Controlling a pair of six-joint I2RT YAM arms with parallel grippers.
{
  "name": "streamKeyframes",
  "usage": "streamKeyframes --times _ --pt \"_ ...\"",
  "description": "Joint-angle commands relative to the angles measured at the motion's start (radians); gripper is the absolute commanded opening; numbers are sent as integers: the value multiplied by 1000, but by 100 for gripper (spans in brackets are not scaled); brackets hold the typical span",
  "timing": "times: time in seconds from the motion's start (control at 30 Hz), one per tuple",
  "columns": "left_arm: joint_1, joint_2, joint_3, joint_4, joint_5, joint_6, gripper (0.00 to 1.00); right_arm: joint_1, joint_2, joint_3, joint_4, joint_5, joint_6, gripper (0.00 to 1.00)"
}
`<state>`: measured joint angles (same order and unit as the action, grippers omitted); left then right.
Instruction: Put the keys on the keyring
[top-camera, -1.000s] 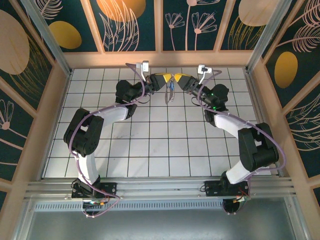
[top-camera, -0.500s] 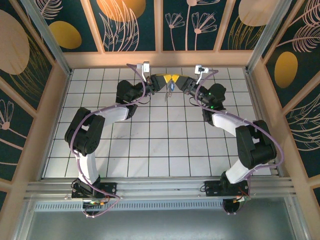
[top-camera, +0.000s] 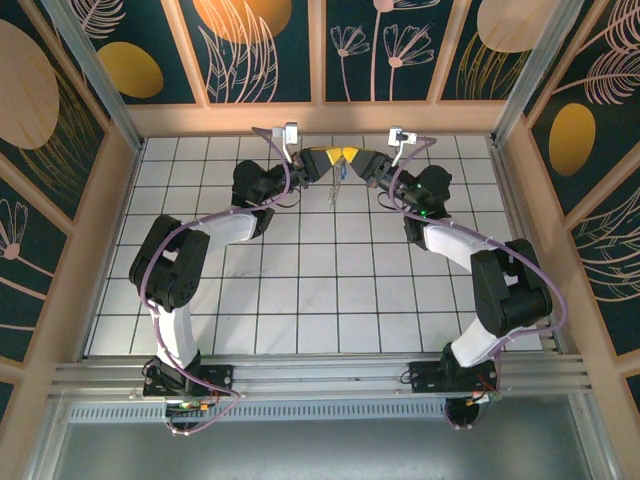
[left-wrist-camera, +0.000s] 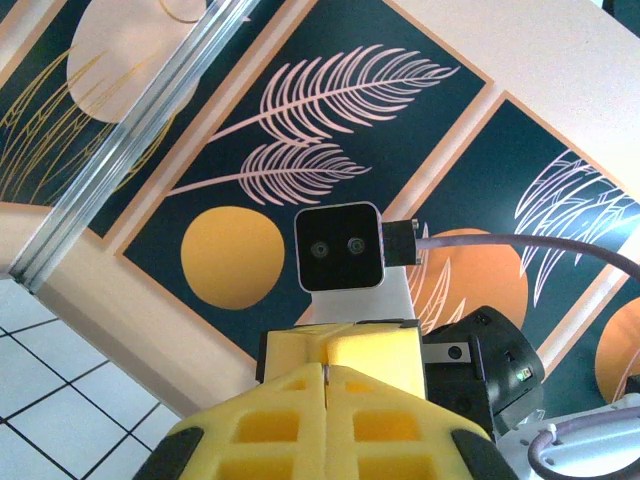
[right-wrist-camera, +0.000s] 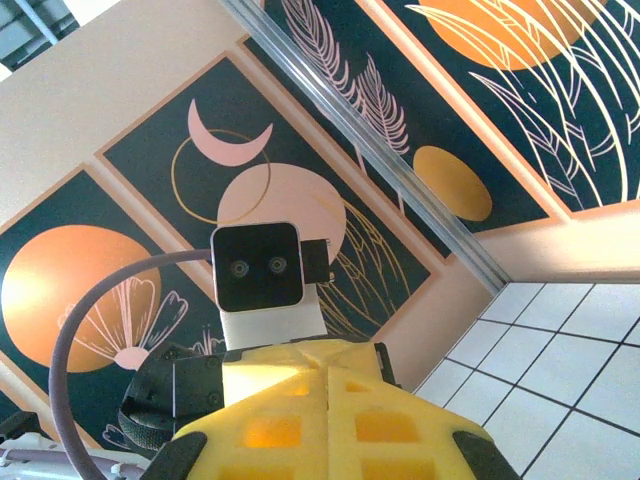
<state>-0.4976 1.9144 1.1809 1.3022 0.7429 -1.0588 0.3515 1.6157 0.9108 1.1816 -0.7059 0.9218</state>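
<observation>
L hand (top-camera: 330, 156) and R hand (top-camera: 352, 157) both pinched shut, tips touching above far side of table (top-camera: 300, 290). Keys (top-camera: 340, 180) dangle just below tips; can't tell which hand grips them. Risk: thin pinch; any tug or slip, keys drop to table.

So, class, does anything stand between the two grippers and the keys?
Nothing visible does. The left gripper and the right gripper meet tip to tip over the far side of the tiled table, and the keys hang right at that meeting point. Which gripper holds them is too small to tell.
</observation>
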Motion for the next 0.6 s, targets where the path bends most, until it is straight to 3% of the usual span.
streamKeyframes --times 0.0,0.13,0.57 --pt "-7 5 30 14 9 33 17 -4 -2 28 -2 -18 -32 0" --pt "0 -14 45 -88 10 118 26 -37 -3 26 -33 -36 -49 0" --pt "74 -16 134 -311 129 268 31 -129 38 142 -226 -190 -135 0"
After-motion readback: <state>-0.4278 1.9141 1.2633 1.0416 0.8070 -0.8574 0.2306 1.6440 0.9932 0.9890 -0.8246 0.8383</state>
